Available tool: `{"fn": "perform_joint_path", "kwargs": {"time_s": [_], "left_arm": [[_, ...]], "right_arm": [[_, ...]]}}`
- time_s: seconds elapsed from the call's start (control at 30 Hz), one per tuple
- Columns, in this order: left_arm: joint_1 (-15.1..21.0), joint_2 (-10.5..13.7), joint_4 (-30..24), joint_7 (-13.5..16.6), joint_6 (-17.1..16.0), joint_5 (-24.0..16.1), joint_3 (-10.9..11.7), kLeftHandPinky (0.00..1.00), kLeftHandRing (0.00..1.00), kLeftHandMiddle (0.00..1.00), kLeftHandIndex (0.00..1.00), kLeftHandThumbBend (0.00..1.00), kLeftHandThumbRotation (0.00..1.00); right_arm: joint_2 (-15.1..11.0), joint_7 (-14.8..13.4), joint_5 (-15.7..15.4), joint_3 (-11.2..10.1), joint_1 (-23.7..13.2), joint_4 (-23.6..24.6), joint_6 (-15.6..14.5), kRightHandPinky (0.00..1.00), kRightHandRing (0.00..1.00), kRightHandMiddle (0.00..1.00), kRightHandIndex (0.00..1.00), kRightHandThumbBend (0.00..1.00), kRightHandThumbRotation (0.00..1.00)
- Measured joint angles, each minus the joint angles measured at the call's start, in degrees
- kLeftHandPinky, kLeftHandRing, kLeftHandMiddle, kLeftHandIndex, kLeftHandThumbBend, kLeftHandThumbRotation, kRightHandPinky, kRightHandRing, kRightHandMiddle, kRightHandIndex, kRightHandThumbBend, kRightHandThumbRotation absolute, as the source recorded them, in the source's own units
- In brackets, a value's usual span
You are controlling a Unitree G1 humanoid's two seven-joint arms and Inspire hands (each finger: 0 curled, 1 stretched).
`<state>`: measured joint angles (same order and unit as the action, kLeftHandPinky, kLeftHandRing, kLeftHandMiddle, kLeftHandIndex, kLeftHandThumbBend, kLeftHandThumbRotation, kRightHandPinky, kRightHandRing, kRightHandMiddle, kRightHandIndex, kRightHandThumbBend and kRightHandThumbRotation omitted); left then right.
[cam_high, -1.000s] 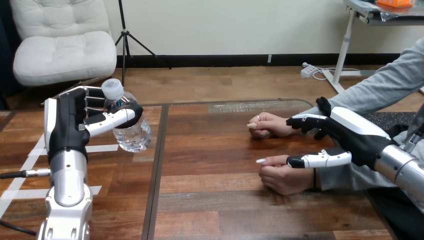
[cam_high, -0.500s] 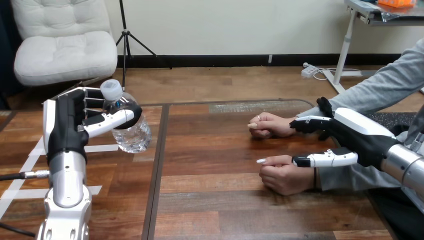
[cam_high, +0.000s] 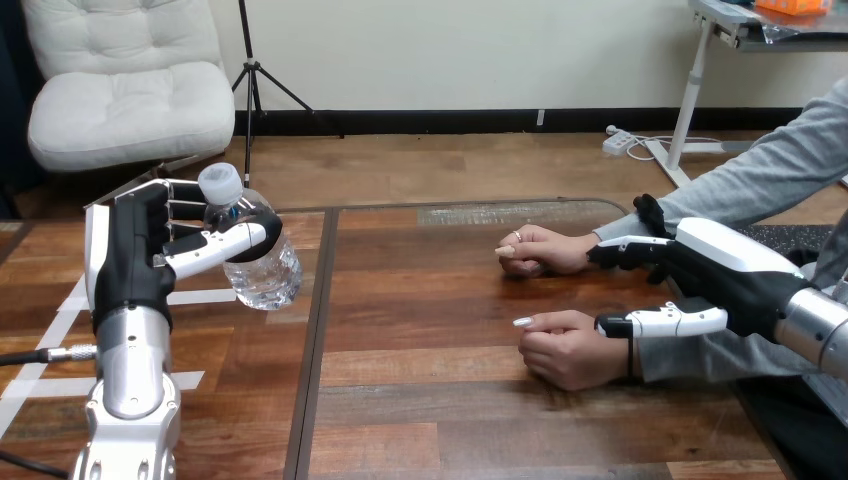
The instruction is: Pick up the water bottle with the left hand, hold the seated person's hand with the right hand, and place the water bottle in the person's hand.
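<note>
At nine o'clock our left hand (cam_high: 130, 252) is clamped on the bottle (cam_high: 264, 272), raised clear of the table (cam_high: 430, 400), capped, with water inside. At three o'clock the person's nearer hand (cam_high: 570, 352) lies curled shut. Our right hand (cam_high: 735, 278) sits by its wrist, fingers apart, gripping nothing. Delivering onto that closed fist, we risk the bottle rolling off.

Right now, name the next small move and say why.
Probably ease the right robot hand forward and curl it round the person's nearer hand: it lies open beside that hand, gripping nothing, while the left robot hand already holds the water bottle aloft.
</note>
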<state>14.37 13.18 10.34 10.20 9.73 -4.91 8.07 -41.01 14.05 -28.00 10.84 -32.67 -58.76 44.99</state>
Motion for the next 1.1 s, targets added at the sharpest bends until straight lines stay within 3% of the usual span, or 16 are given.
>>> {"fn": "perform_joint_path", "kwargs": {"time_s": [0.47, 1.1], "left_arm": [[-0.4, -0.2, 0.0, -0.5, 0.0, 0.1, 0.1, 0.37, 0.43, 0.47, 0.45, 0.8, 0.0], [-0.9, -0.2, -0.4, -0.5, 0.0, 0.0, 0.1, 0.37, 0.42, 0.46, 0.45, 0.8, 0.0]], "right_arm": [[-0.5, 0.3, -1.8, 1.1, 0.0, 0.2, -1.8, 0.76, 0.85, 0.86, 0.85, 1.0, 0.53], [-1.6, 0.4, -4.6, 2.8, -0.1, 1.2, -4.2, 0.77, 0.85, 0.86, 0.85, 1.0, 0.32]]}}
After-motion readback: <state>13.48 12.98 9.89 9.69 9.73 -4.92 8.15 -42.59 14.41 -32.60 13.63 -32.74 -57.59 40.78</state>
